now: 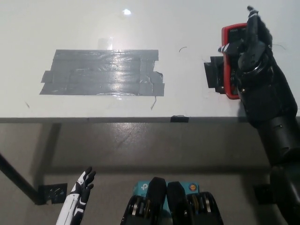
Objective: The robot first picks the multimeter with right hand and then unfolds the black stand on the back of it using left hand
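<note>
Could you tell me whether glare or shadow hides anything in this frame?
Head view: a small bright lamp reflection sits on the white table, and sheen washes over the grey tape patch; the black right hand lies over the red multimeter, its outline merging with dark parts; the image is otherwise sharp.

Bright overhead light falls evenly on the white table (93,18), leaving a small glare spot (126,11) far to the left of the right hand (251,51). The grey tape patch (103,72) shines. Below the table edge the floor (140,140) is dimmer. Focus is sharp.
</note>
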